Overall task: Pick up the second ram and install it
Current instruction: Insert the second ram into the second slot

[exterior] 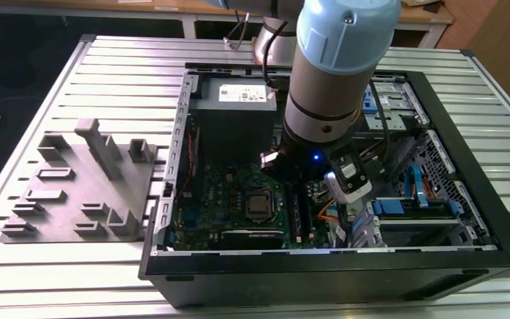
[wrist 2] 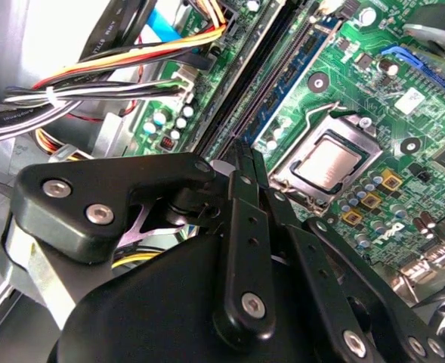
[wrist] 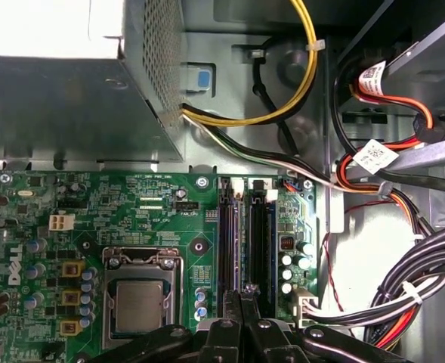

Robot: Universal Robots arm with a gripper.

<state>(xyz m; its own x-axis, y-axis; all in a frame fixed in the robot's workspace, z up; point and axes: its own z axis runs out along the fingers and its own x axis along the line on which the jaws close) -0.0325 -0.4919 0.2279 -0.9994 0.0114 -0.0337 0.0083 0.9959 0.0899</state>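
Now, arm [exterior: 326,80]: reaches straight down into the open computer case [exterior: 467,133], which lies on its side on the slatted table [exterior: 113,66]; that posture suits work pressed square onto the board from above.
Gripper [wrist: 241,296]: poised low over the green motherboard [wrist: 154,204], its tips in line with the slot rails [wrist: 260,234]; in the second wrist view the gripper [wrist 2: 246,155] points along the same rails [wrist 2: 237,83].
Fingers [wrist: 230,302]: drawn together; whether a thin board is pinched there I cannot tell.
Second ram: not surely separable from the rails; a dark, blue-edged strip [wrist: 226,242] runs lengthwise straight out from the tips and may be it, at or in its slot; that is a judgement.
Why aligned so: a module goes in only when it lies parallel to its slot, so the tips sit along the rail line, not across it.
Processor socket [wrist: 139,306]: just beside the rails, apart from the gripper.
Cables [wrist: 403,287]: bundled on the far side of the rails from the socket, near but not over them; the approach looks unobstructed.
Power supply [exterior: 233,109]: beyond the motherboard, well apart from the tips.
Grey fixture block [exterior: 78,186]: on the table at the exterior view's left, outside the case.
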